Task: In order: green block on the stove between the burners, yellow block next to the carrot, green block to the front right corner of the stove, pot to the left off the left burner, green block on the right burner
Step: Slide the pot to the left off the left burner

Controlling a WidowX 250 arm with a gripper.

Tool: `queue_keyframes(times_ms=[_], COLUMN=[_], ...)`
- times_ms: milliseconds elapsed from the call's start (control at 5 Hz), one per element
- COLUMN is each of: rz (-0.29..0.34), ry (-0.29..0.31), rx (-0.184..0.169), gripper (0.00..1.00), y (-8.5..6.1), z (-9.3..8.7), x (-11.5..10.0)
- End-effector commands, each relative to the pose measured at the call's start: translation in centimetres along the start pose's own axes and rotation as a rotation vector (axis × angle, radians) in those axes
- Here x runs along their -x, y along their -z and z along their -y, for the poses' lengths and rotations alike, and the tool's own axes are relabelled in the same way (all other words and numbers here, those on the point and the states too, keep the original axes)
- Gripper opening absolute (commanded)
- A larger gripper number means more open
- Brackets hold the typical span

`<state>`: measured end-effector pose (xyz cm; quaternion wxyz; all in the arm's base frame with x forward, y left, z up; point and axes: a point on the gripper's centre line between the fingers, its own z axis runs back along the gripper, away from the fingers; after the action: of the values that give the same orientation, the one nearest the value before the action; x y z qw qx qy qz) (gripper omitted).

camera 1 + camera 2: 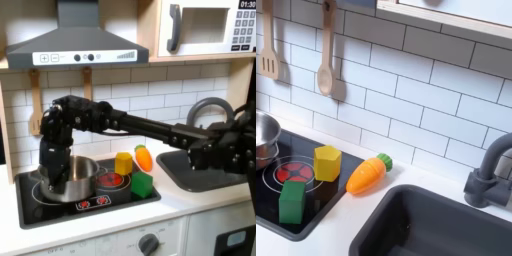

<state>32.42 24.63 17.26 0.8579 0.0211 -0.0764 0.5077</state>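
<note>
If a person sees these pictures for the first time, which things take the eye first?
The long black arm reaches across the first exterior view, its hand down at the steel pot on the stove. Next come the colours in the second exterior view: the green block at the stove's front corner, the yellow block behind it, and the carrot beside that.

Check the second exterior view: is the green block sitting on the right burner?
No, the green block sits at the stove's front corner, beside the red burner.
</note>
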Motion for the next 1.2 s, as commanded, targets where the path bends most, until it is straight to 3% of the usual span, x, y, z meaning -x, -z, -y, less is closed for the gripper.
queue_keyframes(times_ms=[0,1000], rz=[-0.007,-0.007], ry=[-0.016,-0.035], rx=[-0.01,-0.021], gripper=[0.0,0.0], y=[0.5,1.0], z=[-1.0,-2.3], x=[-0.6,-1.9])
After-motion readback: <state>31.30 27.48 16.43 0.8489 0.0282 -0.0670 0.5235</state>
